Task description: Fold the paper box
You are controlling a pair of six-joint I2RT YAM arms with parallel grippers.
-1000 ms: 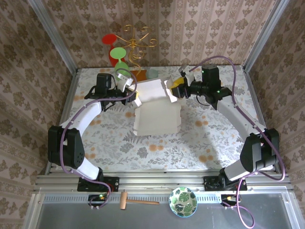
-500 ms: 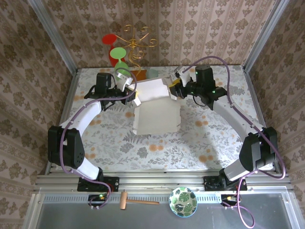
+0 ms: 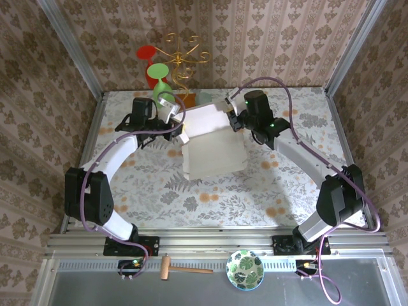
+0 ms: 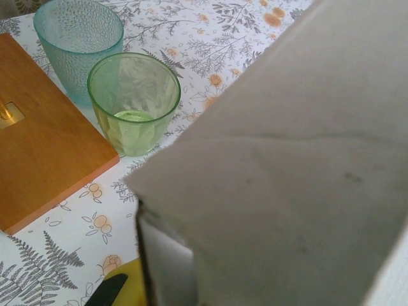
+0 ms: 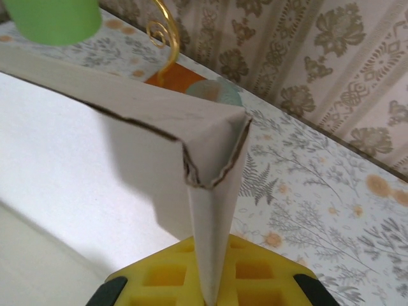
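The paper box point(image 3: 213, 152), pale beige cardboard, lies in the middle of the floral table with its back flap point(image 3: 205, 118) raised. My left gripper point(image 3: 180, 129) is at the box's back left corner. In the left wrist view the cardboard point(image 4: 287, 166) looms close, and one yellow pad point(image 4: 127, 284) presses against a side flap. My right gripper point(image 3: 231, 118) is at the back right corner. In the right wrist view a folded corner flap point(image 5: 213, 191) is pinched between its yellow pads, with the gripper point(image 5: 213, 290) shut on it.
A green glass point(image 4: 134, 102), a teal glass point(image 4: 78, 44) and an orange block point(image 4: 38, 134) stand just behind the box's left side. A gold wire stand point(image 3: 182, 60) rises at the back. A wooden hammer point(image 3: 185, 269) and patterned bowl point(image 3: 245, 269) lie on the front ledge.
My right gripper has moved left to the box's back right corner and closed on the corner flap. The box has shifted slightly. The left arm has stayed put.
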